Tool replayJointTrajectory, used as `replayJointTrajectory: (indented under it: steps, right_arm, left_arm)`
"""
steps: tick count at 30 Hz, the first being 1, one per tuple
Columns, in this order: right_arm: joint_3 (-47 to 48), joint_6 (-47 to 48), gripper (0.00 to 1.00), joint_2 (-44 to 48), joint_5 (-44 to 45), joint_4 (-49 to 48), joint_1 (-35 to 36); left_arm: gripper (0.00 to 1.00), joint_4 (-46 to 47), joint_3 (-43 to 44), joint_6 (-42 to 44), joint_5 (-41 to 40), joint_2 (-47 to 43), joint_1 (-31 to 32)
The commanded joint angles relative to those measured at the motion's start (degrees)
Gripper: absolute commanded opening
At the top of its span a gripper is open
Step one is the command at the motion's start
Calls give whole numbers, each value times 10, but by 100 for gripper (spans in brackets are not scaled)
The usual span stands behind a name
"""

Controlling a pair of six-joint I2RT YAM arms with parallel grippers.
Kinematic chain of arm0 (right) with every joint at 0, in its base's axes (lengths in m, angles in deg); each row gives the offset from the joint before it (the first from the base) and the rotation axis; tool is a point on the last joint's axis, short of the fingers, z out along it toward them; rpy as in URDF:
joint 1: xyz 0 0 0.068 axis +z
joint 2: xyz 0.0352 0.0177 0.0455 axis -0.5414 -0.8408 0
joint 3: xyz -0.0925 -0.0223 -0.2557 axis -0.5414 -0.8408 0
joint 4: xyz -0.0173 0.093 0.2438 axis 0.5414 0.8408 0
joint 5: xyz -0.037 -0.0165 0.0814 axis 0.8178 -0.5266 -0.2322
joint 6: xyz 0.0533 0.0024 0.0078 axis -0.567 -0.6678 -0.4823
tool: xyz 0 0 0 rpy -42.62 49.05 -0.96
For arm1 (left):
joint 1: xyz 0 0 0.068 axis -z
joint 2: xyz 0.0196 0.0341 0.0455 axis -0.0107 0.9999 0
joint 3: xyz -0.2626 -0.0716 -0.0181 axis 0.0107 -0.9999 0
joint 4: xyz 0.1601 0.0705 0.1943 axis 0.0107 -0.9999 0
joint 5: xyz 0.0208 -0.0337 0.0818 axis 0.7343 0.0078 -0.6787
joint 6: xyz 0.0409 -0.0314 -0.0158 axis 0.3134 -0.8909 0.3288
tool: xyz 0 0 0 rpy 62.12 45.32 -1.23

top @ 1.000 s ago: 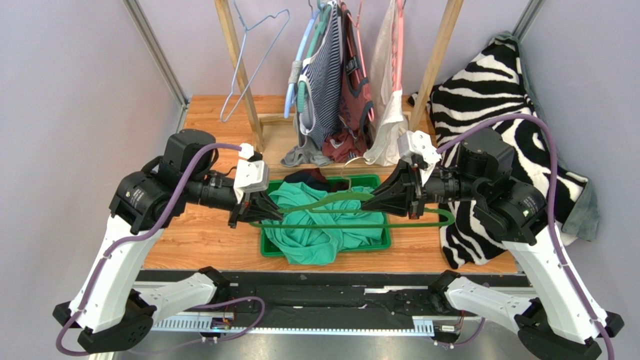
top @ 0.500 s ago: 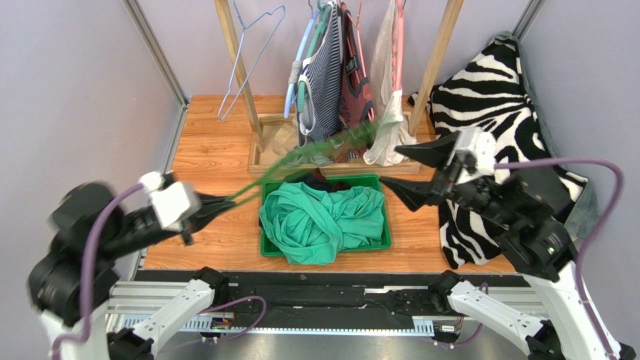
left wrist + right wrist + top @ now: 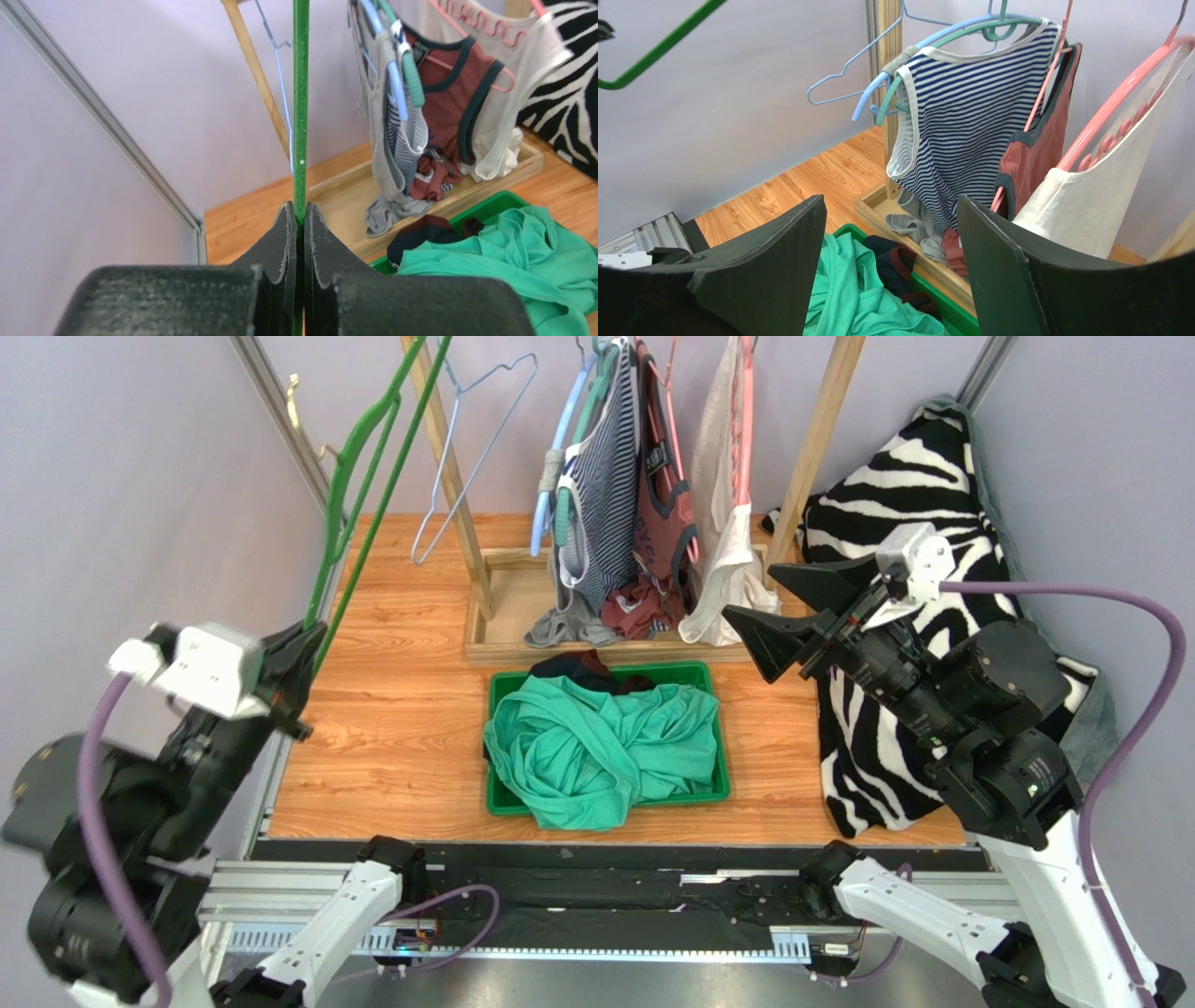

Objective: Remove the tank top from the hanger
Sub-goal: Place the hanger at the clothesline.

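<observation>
The left gripper (image 3: pixel 298 210) was clenched on the bare green hanger (image 3: pixel 300 105), holding it upright above the table's (image 3: pixel 393 742) left edge. The tank top (image 3: pixel 603 749) lay crumpled in the green bin (image 3: pixel 687 671) at the middle of the near edge. The right gripper (image 3: pixel 748 597) hung released and empty just beyond the bin's far right corner.

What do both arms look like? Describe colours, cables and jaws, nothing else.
The left arm and right arm match: bulky black joint housings, smooth white link shells lower down, a purple cable looping along each, and a white camera block at each wrist. The jaws are matt black, broad tapering wedges.
</observation>
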Motion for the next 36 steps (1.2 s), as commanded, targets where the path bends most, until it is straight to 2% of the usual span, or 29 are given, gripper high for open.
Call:
replayJointTrajectory:
  steps: [1, 3, 8, 14, 20, 29, 36]
  right_arm:
    - [22, -29, 74, -7, 15, 16, -1]
    - [30, -34, 74, -16, 15, 20, -1]
    - [39, -45, 74, -33, 11, 26, -1]
    - [50, -59, 75, -45, 2, 29, -1]
    - [104, -87, 79, -92, -23, 80, -1]
    - [99, -110, 82, -96, -40, 69, -1]
    - [72, -108, 82, -91, -43, 60, -2]
  left_arm:
    - [0, 19, -19, -42, -20, 48, -5]
    - [0, -10, -8, -67, 3, 77, -5]
    - [0, -14, -18, -106, 57, 105, -5]
    - [0, -1, -13, -164, 61, 163, -7]
    - [0, -8, 81, -198, 95, 283, -11]
    - [0, -19, 225, -190, 108, 447, -21]
    - [0, -13, 282, -161, 79, 500, -23]
